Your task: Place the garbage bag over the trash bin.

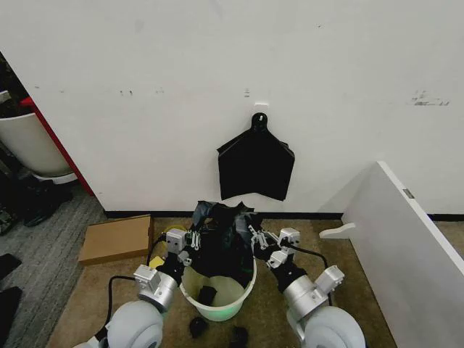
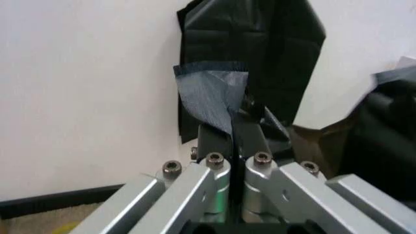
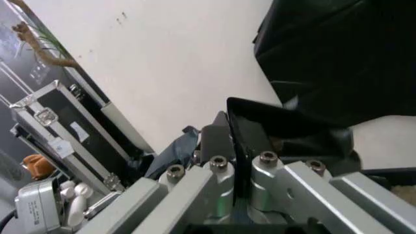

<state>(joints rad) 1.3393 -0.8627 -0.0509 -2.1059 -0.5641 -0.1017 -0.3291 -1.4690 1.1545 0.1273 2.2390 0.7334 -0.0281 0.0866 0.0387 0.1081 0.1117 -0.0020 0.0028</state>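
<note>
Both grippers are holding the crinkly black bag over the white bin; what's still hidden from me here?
- Head view: far rim of the round white plastic trash bin, covered by the crinkly black plastic garbage bag.
- Head view: fingertips of left gripper and right gripper, too small.

Garbage bag [image 1: 221,239]: thin crinkly glossy black plastic. Trash bin [image 1: 217,301]: smooth white plastic. Left end effector [image 2: 235,131]: brushed matt metal, pinching bag film.

Carpet [image 1: 94,290] under trash bin [image 1: 217,301], cardboard [image 1: 116,239]
</note>
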